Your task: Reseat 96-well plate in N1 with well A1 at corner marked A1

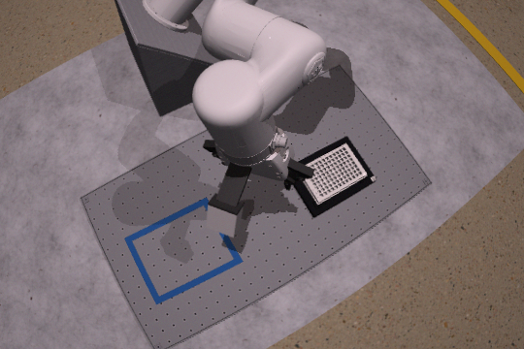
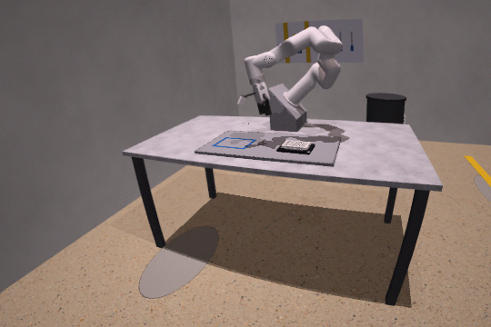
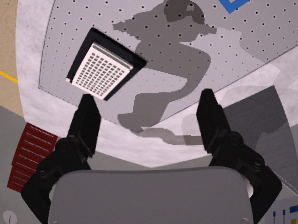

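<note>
The white 96-well plate (image 1: 335, 172) lies flat in the black nest N1 (image 1: 312, 207) on the right half of the perforated deck. A small white mark (image 1: 373, 178) sits at the nest's right corner. I cannot make out the plate's cut corner. The blue taped outline B1 (image 1: 181, 251) is on the left half of the deck. My gripper (image 1: 256, 159) hangs open and empty high above the deck, between B1 and the nest.
The grey wedge-shaped arm base (image 1: 155, 62) stands behind the deck. The deck (image 2: 268, 146) lies on a grey table. A black bin (image 2: 385, 107) stands on the floor behind the table. A yellow line (image 1: 466, 18) runs across the floor.
</note>
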Controlling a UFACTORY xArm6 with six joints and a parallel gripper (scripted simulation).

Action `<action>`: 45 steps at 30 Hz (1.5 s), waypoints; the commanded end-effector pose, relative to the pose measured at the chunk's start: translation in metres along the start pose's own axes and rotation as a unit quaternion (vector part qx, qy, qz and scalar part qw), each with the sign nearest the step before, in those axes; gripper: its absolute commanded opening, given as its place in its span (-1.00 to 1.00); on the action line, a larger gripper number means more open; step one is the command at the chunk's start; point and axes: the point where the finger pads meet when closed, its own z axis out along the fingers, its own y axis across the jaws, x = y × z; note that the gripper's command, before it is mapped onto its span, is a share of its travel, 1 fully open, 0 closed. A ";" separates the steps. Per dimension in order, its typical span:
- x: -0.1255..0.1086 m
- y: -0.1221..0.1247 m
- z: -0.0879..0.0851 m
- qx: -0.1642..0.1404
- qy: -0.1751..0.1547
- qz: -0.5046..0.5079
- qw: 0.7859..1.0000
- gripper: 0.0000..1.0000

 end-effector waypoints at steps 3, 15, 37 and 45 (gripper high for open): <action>-0.009 -0.021 0.012 -0.017 0.015 0.060 0.998 1.00; -0.029 -0.051 0.033 -0.033 0.038 0.149 0.988 1.00; -0.073 -0.098 0.072 -0.039 0.079 0.303 0.949 1.00; -0.089 -0.110 0.084 -0.035 0.089 0.345 0.934 1.00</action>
